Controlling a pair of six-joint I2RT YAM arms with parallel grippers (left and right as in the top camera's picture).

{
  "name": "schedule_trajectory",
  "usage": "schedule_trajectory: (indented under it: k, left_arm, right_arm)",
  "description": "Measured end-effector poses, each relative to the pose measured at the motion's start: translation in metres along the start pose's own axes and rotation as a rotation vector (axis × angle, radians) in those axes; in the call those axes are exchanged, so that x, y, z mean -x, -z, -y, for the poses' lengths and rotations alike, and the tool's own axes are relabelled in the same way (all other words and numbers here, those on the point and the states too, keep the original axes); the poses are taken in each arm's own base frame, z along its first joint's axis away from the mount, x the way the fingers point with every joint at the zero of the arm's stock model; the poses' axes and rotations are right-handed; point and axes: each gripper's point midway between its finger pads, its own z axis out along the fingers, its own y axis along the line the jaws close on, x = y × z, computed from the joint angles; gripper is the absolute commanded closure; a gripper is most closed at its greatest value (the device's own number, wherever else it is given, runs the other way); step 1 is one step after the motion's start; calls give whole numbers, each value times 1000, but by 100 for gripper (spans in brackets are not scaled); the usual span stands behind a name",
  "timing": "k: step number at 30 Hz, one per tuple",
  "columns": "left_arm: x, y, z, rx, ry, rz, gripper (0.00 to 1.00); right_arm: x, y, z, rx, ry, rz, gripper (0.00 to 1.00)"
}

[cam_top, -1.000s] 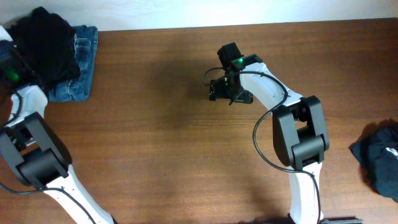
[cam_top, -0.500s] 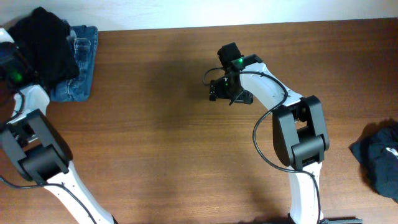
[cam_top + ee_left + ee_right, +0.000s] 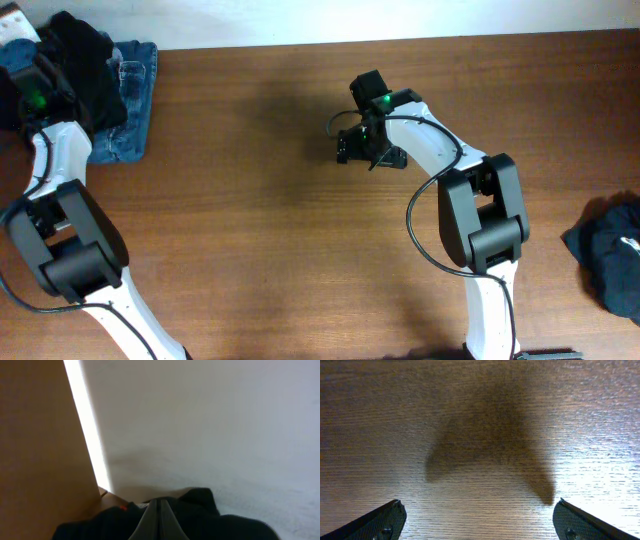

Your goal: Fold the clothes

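- Black limp fabric top [image 3: 85,62]: bunched in a heap at the 10 o'clock corner of the brown wood tabletop [image 3: 250,250]. It sits on a folded pair of blue denim jeans [image 3: 132,110], which stick out from under it on the 3 o'clock and 6 o'clock sides.
- Left gripper [image 3: 157,520]: jaws closed, fingers pressed together.
  - The overhead view puts it at the heap's 10 o'clock edge.
  - In the left wrist view, black fabric sits on both sides of the fingers and touches them. Cannot tell whether any cloth is pinched between them.
  - That camera looks past the cloth at a plain white wall [image 3: 215,420].
- Right gripper [image 3: 480,521]: jaws wide open, nothing between them.
  - It hangs over bare wood just to the 12 o'clock side of the tabletop centre, pointing almost straight down, well apart from both piles.
  - In the right wrist view, only wood grain and the arm's dark shadow [image 3: 490,445] are under it.
- Second dark crumpled garment [image 3: 605,255]: at the 4 o'clock edge of the tabletop, partly cut off by the frame. A small white label [image 3: 630,244] shows on it, and neither arm touches it.
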Motion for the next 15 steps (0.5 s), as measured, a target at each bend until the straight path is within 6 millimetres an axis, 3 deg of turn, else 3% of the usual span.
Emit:
schedule_trajectory:
  k: [4, 9, 15]
  left_arm:
    - [-24, -5, -1, 3, -8, -44, 99]
    - [-76, -13, 1, 2, -24, -135, 99]
    - [-77, -15, 2, 1, -27, -151, 99]
  right_arm:
    - [0, 0, 0, 1, 0, 1, 1]
    - [0, 0, 0, 1, 0, 1, 1]
    - [1, 0, 0, 2, 0, 4, 1]
